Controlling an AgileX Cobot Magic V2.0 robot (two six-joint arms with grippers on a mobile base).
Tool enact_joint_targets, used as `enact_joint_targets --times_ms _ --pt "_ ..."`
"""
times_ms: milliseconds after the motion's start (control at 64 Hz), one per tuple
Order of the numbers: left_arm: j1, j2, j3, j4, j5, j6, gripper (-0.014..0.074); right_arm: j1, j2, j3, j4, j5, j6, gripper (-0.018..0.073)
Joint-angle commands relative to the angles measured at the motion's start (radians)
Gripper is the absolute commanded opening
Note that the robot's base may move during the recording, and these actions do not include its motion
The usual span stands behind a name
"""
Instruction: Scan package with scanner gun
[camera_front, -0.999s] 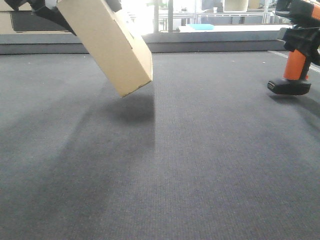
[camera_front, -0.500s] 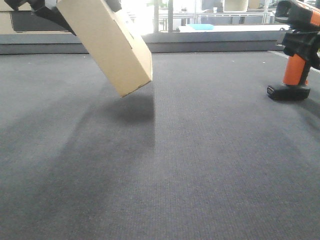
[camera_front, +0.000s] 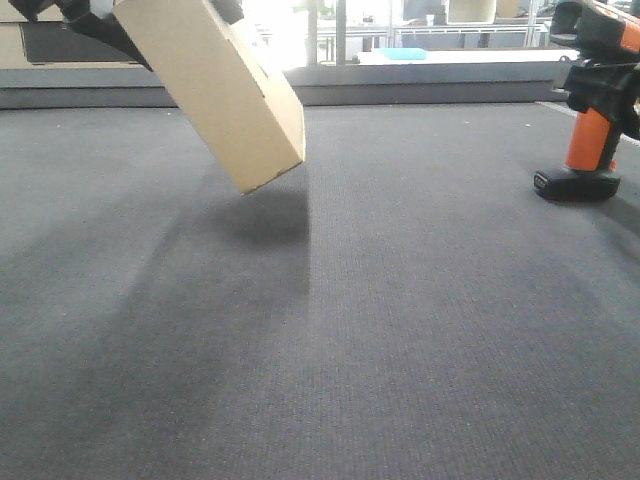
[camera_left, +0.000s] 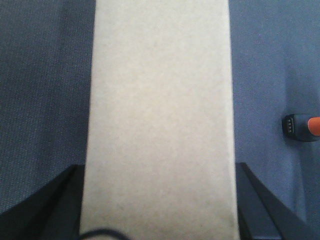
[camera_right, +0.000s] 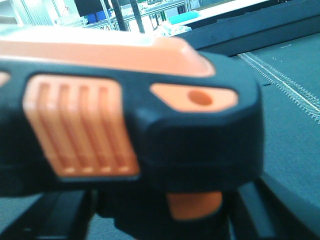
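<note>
Left wrist-mounted view: the left gripper (camera_left: 157, 172) is closed on the box (camera_left: 159, 90), with one black finger (camera_left: 47, 210) pressed against each long side. The plain tan face of the box fills the middle of this view from top to bottom. Dark grey carpet (camera_left: 45, 75) lies beneath it. At the right edge of the view, the black foot and a short length of the orange handle of the scanner (camera_left: 300, 127) are visible, well apart from the box.

Exterior front-facing view: the box is at the upper left. It is lifted off the carpet and tilted, with its lowest corner pointing down and to the right. Its shadow falls on the carpet below. A low grey ledge (camera_front: 420, 80) runs along the back. The scanner is upright at the far right, with its black head at the top, orange handle in the middle and black foot at the bottom. The foot is at carpet level, but contact cannot be confirmed from this angle. The right gripper (camera_front: 600, 88) sits around the top of the handle, just under the head.

Right wrist-mounted view: the scanner head fills the frame and is blurred at close range. It has a black body, a ribbed orange side panel and an orange top. Black fingers flank it at the lower corners, and the gripper appears to be closed on it.
</note>
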Motion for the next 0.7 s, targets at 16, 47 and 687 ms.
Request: enact_joint_targets --times_ms 16,47,687 --pt "-0.007 -0.008 -0.001 -0.002 -0.022 0.001 -0.0111 -0.002 -0.008 -0.006 -0.002 0.003 0.001 0.0526" --pt "-0.007 -0.008 -0.001 -0.002 -0.022 0.001 -0.0111 -0.002 -0.008 -0.006 -0.002 0.022 0.001 0.0566" --pt "-0.007 -0.008 -0.001 0.002 -0.024 0.001 -0.0111 -0.002 -0.068 0.012 -0.12 0.126 0.001 0.0569"
